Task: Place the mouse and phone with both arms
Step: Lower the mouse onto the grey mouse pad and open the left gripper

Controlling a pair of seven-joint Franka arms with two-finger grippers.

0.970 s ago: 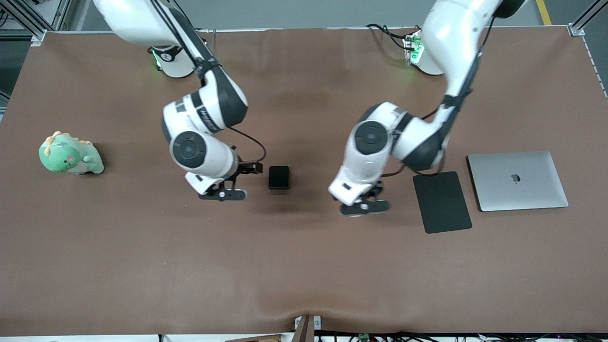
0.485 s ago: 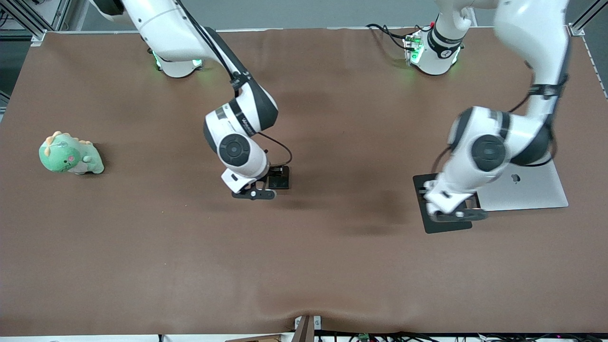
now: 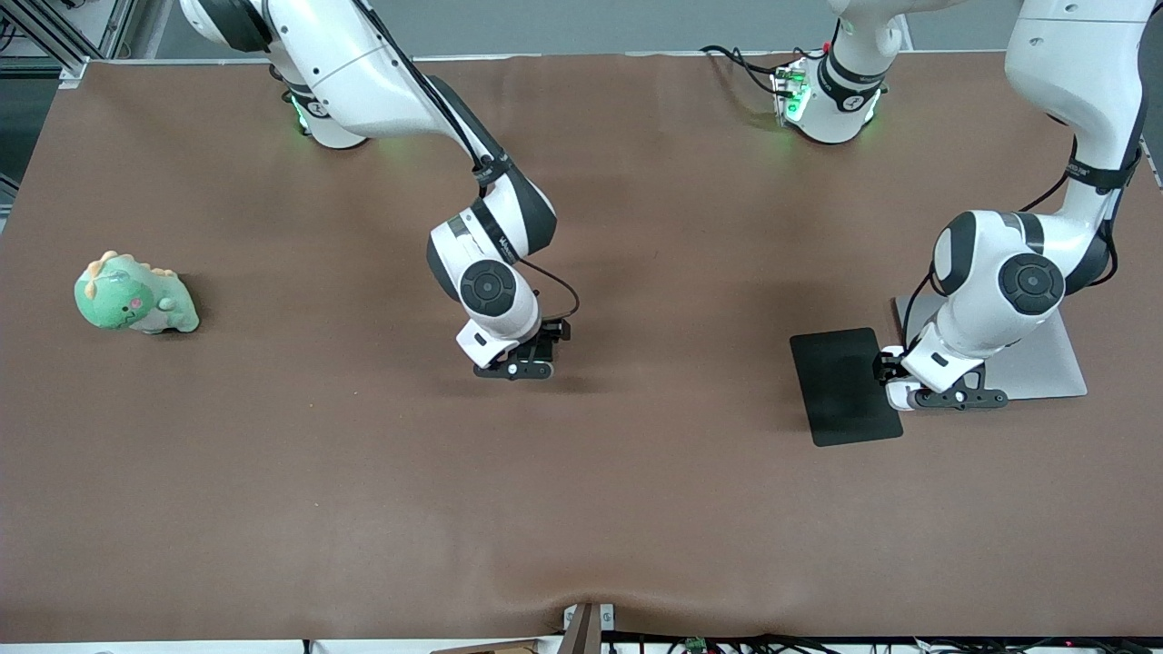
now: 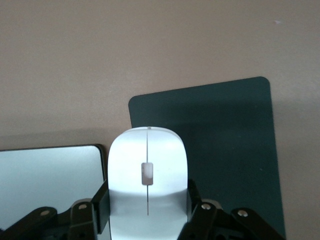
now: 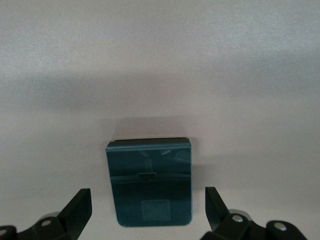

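Left pincer (image 4: 147,220) carried mouse (image 4: 147,175) (padward).

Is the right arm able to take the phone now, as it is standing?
Probably yes. The right gripper hangs right over the phone with its fingers open on either side of it, and nothing lies between them. The left gripper, shut on the mouse, is over the edge of the black pad.
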